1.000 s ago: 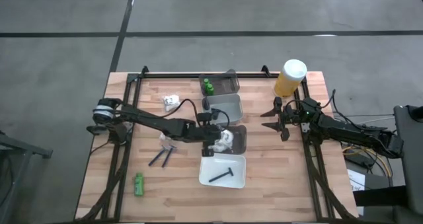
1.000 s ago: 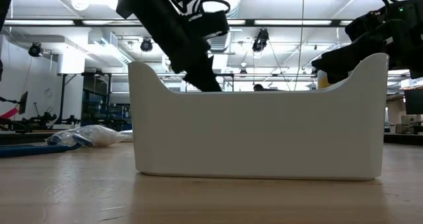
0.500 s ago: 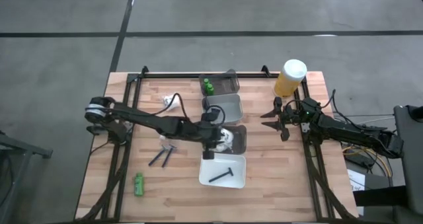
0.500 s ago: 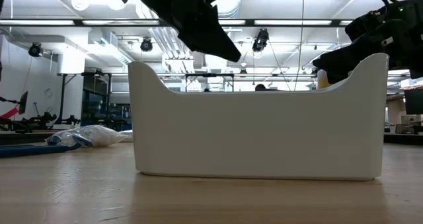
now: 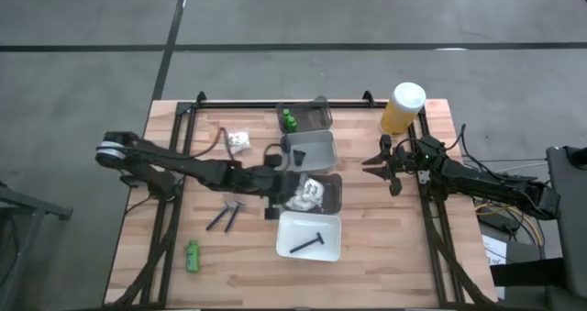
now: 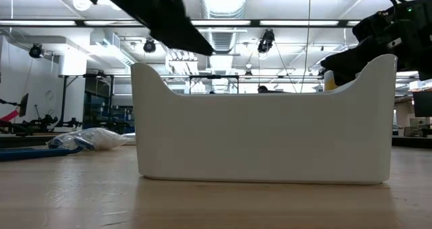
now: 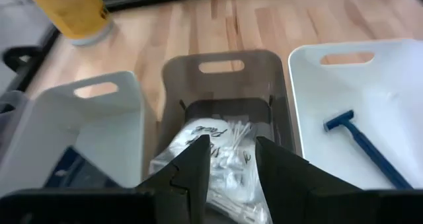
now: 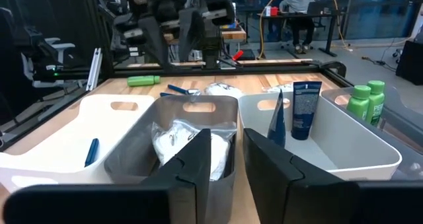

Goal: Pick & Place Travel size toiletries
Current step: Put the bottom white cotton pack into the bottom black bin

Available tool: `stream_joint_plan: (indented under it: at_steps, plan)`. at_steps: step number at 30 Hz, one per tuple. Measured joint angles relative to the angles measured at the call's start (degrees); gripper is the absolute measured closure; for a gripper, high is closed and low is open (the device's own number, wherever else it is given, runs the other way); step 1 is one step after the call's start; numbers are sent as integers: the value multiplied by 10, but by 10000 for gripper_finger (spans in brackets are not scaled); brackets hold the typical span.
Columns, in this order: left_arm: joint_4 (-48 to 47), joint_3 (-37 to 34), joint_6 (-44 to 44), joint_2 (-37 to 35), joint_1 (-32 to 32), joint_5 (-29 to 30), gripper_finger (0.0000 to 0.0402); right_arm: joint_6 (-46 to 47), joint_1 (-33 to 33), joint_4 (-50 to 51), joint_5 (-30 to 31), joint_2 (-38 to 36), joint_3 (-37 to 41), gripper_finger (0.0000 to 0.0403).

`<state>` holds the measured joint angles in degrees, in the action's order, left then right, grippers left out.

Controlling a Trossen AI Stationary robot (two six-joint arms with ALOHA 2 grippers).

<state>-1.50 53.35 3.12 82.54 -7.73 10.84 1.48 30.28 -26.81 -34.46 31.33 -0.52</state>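
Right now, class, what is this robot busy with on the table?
It is sorting travel toiletries into a row of trays. The left claw hangs open beside the dark grey tray, where a white crinkly packet lies. A razor is in the white tray and green bottles in another. One green bottle, two razor sticks and a packet lie loose. The right claw waits beside the yellow container.

A wooden surface (image 5: 367,247) is seen carrying four trays (image 5: 309,237) in a row, a yellow container (image 5: 401,109), a white packet (image 5: 238,141), two dark razor sticks (image 5: 223,217) and a green bottle (image 5: 193,255).
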Motion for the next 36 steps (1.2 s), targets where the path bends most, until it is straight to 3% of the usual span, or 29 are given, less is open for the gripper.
stream_joint_plan:
  at_steps: [13,20,26,36]
  plan:
    - [15,-190,-13,-278,-1,11,275,0,0,0,0,0,0,357]
    - [-14,-269,-25,-394,-1,42,275,0,0,0,0,0,0,353]
    - [-58,-311,-39,-436,1,64,275,0,0,0,0,0,0,335]
    - [-88,-351,-106,-420,1,100,275,0,0,0,0,0,0,302]
